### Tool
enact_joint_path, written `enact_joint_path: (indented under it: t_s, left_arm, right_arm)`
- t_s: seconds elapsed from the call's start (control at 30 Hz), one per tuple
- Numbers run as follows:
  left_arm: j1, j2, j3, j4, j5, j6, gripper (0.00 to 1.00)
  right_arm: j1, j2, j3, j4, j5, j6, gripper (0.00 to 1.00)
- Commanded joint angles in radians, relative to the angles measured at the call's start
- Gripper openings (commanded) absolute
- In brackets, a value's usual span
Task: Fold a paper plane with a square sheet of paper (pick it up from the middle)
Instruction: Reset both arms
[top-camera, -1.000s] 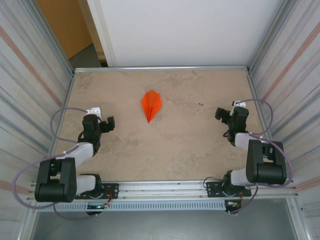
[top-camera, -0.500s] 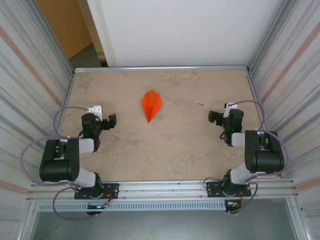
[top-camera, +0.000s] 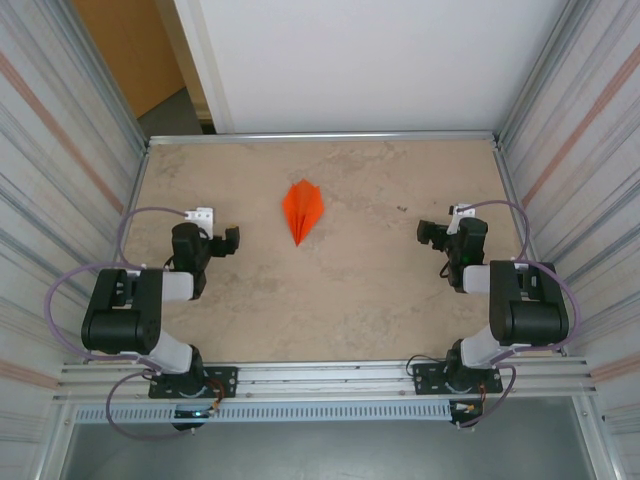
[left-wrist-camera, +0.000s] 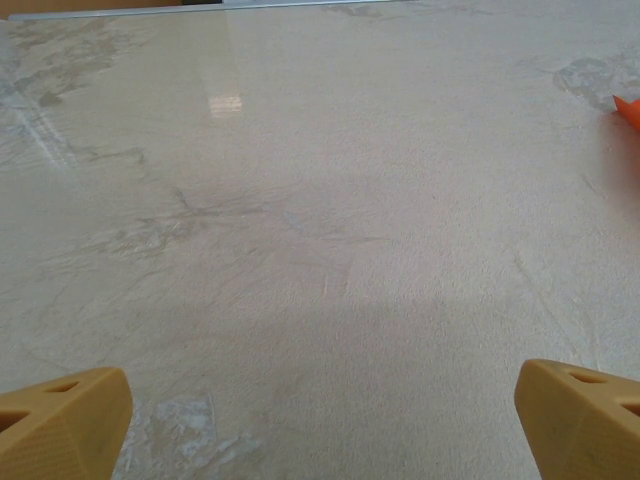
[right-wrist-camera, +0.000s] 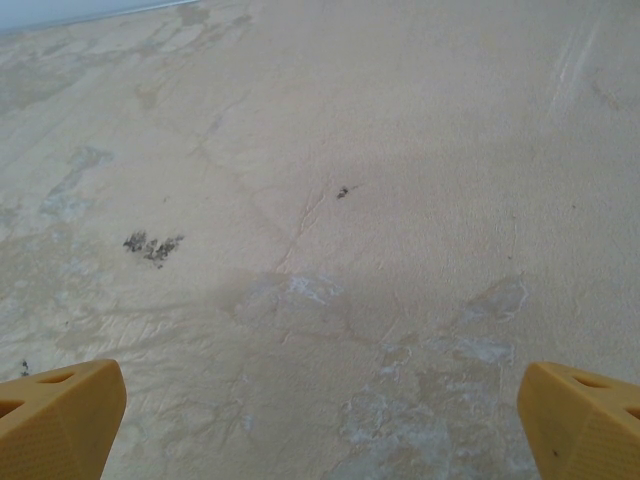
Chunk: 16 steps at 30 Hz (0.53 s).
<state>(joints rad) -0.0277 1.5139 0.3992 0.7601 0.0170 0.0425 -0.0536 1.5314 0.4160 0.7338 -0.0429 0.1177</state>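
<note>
Midway across the counter (top-camera: 380, 300) lies the paper plane (top-camera: 302, 210), long axis running far to near, narrow tip toward the arms. The left end effector (top-camera: 228, 241) and the right end effector (top-camera: 428, 234) are spread apart, empty, well away.

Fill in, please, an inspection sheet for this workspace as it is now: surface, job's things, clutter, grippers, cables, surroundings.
Surface: beige marbled table, flat; small dark specks in the right wrist view.
Job's things: orange paper plane, folded, lying flat near the middle, narrow point toward the arms; no gripper touches it.
Clutter: nothing seen.
Grippers: left gripper and right gripper open, empty; fingers apart above bare table.
Cables: grey-purple cables loop beside each arm, clear of the plane.
Surroundings: ribbed metal walls left and right, white panel behind.
</note>
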Motion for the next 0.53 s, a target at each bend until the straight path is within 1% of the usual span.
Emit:
enact_joint_path:
  t_s: [0.0, 0.5]
  left_arm:
    - [0.001, -0.002, 0.01, 0.033, -0.017, 0.024, 0.99]
    - [0.001, 0.002, 0.016, 0.026, -0.018, 0.025, 0.99]
  right_arm:
    - [0.0, 0.008, 0.011, 0.028, 0.01, -0.031, 0.99]
    - [0.001, 0.006, 0.008, 0.03, 0.012, -0.032, 0.99]
